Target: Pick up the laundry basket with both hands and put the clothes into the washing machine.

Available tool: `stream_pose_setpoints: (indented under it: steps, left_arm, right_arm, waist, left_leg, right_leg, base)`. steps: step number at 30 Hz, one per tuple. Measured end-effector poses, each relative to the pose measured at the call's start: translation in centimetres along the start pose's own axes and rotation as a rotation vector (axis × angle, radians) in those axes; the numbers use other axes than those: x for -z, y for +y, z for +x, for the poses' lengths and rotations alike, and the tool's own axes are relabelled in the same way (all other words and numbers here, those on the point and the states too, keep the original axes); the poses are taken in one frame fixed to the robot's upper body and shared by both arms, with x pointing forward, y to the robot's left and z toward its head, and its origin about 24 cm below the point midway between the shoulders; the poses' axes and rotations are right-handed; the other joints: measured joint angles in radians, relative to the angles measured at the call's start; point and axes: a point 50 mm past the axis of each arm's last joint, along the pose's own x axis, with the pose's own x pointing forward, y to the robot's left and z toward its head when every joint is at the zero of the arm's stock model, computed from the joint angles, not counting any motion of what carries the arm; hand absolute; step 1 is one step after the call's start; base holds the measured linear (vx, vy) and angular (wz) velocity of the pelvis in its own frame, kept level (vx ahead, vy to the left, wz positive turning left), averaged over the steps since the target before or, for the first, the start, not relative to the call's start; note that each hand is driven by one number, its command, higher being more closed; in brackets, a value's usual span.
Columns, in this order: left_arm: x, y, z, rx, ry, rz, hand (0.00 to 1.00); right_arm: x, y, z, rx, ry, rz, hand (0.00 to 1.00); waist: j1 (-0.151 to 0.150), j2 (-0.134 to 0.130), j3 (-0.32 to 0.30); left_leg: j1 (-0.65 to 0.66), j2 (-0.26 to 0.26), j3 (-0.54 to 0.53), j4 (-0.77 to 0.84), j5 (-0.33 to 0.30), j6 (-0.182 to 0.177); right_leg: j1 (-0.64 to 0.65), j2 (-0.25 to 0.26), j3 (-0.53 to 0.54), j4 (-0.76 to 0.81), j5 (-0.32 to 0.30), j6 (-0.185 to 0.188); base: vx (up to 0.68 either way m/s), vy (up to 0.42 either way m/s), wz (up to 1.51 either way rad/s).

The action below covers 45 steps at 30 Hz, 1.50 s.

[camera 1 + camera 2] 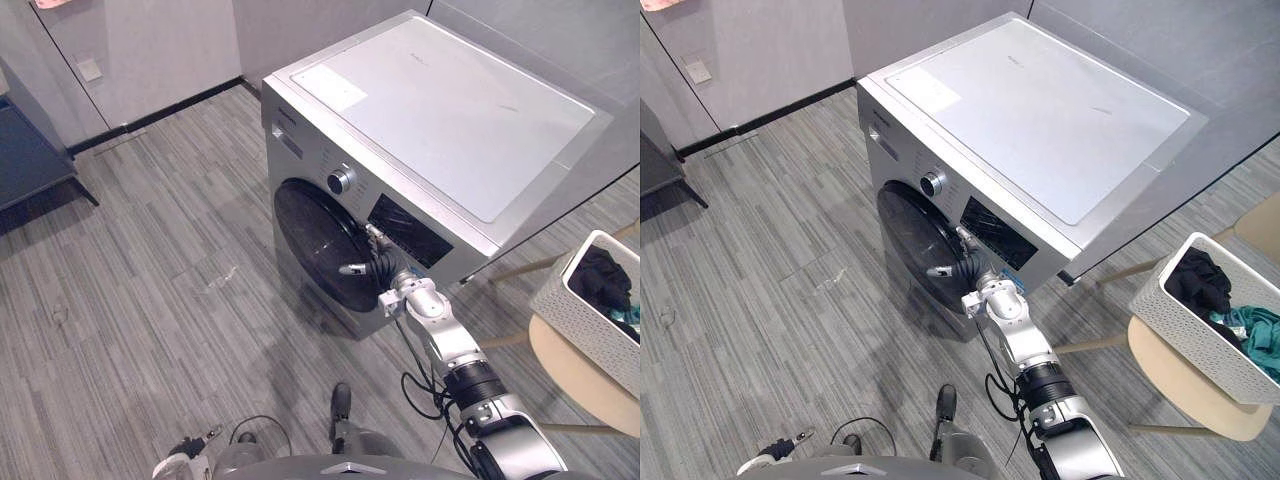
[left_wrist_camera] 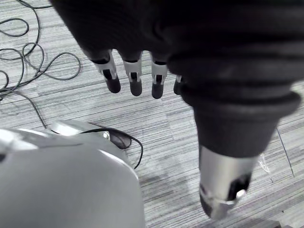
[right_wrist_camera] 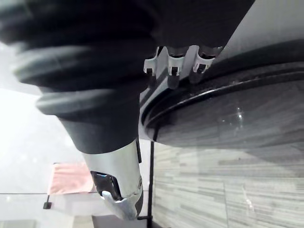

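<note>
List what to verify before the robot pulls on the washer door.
1. Right hand at the rim of the dark round glass door: ok, it sits at the door's right edge.
2. Firm hold on that rim: cannot tell.
3. Door open for loading: not ok, it looks shut on the silver front-loading washing machine.
4. Left hand free: ok, open, hanging low over the grey striped floor.
5. White perforated laundry basket ready: ok, upright on the beige round chair seat at the robot's right, dark and teal clothes inside, neither hand on it.
</note>
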Motion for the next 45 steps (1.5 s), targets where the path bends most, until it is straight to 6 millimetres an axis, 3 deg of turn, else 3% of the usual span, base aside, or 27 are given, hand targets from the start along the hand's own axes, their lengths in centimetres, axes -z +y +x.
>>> stream_pose_setpoints:
  steps: [4, 8, 10, 12, 16, 18, 21, 25, 27, 29, 33, 37, 42, 45]
  left_arm:
    - [0.0, 0.0, 0.0, -0.002, -0.001, 0.002, 0.0]
    - [-0.2, -0.1, 0.0, 0.001, -0.01, 0.001, 0.0]
    - [-0.3, -0.2, 0.0, 0.0, -0.014, 0.001, 0.0]
    - [-1.0, -1.0, -0.1, 0.009, -0.044, -0.007, 0.0]
    - [-1.5, -2.1, -0.2, 0.041, -0.07, -0.006, 0.0]
    - [-1.6, -2.5, -0.2, 0.051, -0.078, 0.001, 0.0]
    - [-1.6, -2.4, -0.2, 0.052, -0.08, -0.01, 0.0]
    - [-1.3, -2.1, -0.2, 0.037, -0.063, -0.045, 0.0]
    - [-0.8, -1.6, -0.1, 0.016, -0.036, -0.086, 0.0]
    - [-0.1, -0.7, 0.0, -0.02, 0.004, -0.142, 0.0]
    - [0.8, 0.8, 0.0, -0.066, 0.04, -0.198, 0.0]
    - [1.1, 1.2, -0.1, -0.08, 0.052, -0.225, 0.0]
    - [0.8, 1.0, 0.0, -0.073, 0.048, -0.204, 0.0]
    - [0.2, 1.1, 0.0, -0.068, 0.029, -0.123, 0.0]
  right_arm:
    - [1.7, -0.4, -0.9, 0.024, 0.059, -0.001, 0.0]
    - [3.5, -3.6, -0.7, 0.151, 0.166, -0.028, 0.0]
    - [3.2, -4.7, 0.1, 0.198, 0.176, -0.033, 0.0]
    - [2.3, -5.5, 1.6, 0.217, 0.19, -0.072, 0.0]
    - [0.8, -7.1, 3.7, 0.3, 0.22, -0.064, 0.0]
    - [0.8, -6.9, 4.2, 0.328, 0.242, -0.03, 0.0]
    - [1.6, -4.2, 4.6, 0.263, 0.263, -0.013, 0.0]
    - [2.8, 3.7, 4.4, -0.064, 0.283, -0.187, 0.0]
    - [2.8, 6.0, 3.7, -0.198, 0.253, -0.235, 0.0]
    - [3.3, 9.5, 1.8, -0.411, 0.227, -0.278, 0.0]
    - [4.2, 13.1, -1.5, -0.602, 0.201, -0.182, 0.0]
    - [5.0, 12.4, -2.9, -0.581, 0.213, -0.104, 0.0]
    - [8.3, 8.3, -5.1, -0.438, 0.337, -0.046, 0.0]
    - [10.7, 5.2, -7.4, -0.329, 0.438, -0.035, 0.0]
  waist:
    - [-0.001, 0.0, 0.023]
    - [0.005, 0.009, 0.071]
    - [0.005, 0.012, 0.094]
    - [0.01, 0.035, 0.168]
    - [0.023, 0.068, 0.245]
    - [0.035, 0.08, 0.263]
    - [0.051, 0.08, 0.263]
    - [0.053, 0.074, 0.256]
    - [0.051, 0.057, 0.244]
    - [0.05, 0.027, 0.211]
    - [0.051, -0.032, 0.117]
    - [0.048, -0.056, 0.084]
    - [0.034, -0.057, 0.057]
    - [0.008, -0.055, 0.053]
  left_leg:
    - [0.0, -0.001, -0.001, 0.0, 0.0, 0.0]
    - [-0.01, -0.002, -0.002, 0.002, 0.0, 0.001]
    - [-0.033, -0.007, -0.001, 0.011, 0.001, 0.002]
    - [-0.046, -0.016, -0.004, 0.041, 0.001, 0.002]
    - [-0.094, -0.036, -0.013, 0.075, 0.001, 0.003]
    - [-0.109, -0.038, -0.03, 0.086, 0.001, 0.005]
    - [-0.111, -0.034, -0.035, 0.084, 0.001, 0.007]
    - [-0.102, -0.033, -0.033, 0.083, 0.001, 0.008]
    - [-0.098, -0.033, -0.031, 0.083, 0.0, 0.01]
    - [-0.068, -0.027, -0.031, 0.068, -0.001, 0.011]
    - [-0.057, -0.026, -0.033, 0.068, -0.004, 0.016]
    - [-0.036, -0.033, -0.034, 0.068, -0.006, 0.021]
    - [-0.036, -0.036, -0.033, 0.068, -0.007, 0.022]
    - [-0.037, -0.033, -0.023, 0.067, -0.007, 0.022]
  right_leg:
    - [0.001, 0.0, 0.003, 0.0, -0.001, 0.002]
    - [-0.011, -0.002, 0.006, 0.005, 0.005, 0.006]
    - [-0.033, -0.006, 0.012, 0.005, 0.015, 0.007]
    - [-0.034, -0.016, 0.014, 0.006, 0.026, 0.008]
    - [-0.063, -0.039, 0.02, 0.006, 0.048, 0.015]
    - [-0.064, -0.043, 0.014, 0.006, 0.049, 0.016]
    - [-0.061, -0.04, 0.011, 0.006, 0.049, 0.017]
    - [-0.054, -0.038, 0.015, 0.006, 0.048, 0.018]
    - [-0.052, -0.037, 0.018, 0.005, 0.048, 0.018]
    - [-0.026, -0.031, 0.021, 0.005, 0.043, 0.023]
    - [-0.014, -0.03, 0.025, 0.005, 0.037, 0.03]
    - [0.012, -0.04, 0.027, 0.0, 0.033, 0.036]
    - [0.011, -0.042, 0.033, -0.001, 0.022, 0.039]
    - [0.003, -0.036, 0.049, -0.001, 0.022, 0.039]
  base:
    - [0.0, 0.0, 0.0]
    - [0.0, 0.01, -0.03]
    - [-0.02, 0.024, -0.08]
    - [-0.03, 0.04, 0.02]
    - [-0.06, 0.046, 0.06]
    - [-0.08, 0.03, 0.19]
    - [-0.04, 0.006, 0.09]
    - [0.0, 0.006, -0.01]
    - [0.02, 0.02, -0.04]
    - [0.05, 0.026, 0.02]
    - [0.04, 0.038, 0.05]
    - [-0.02, 0.038, 0.06]
    - [-0.02, -0.001, -0.01]
    - [0.0, -0.019, -0.12]
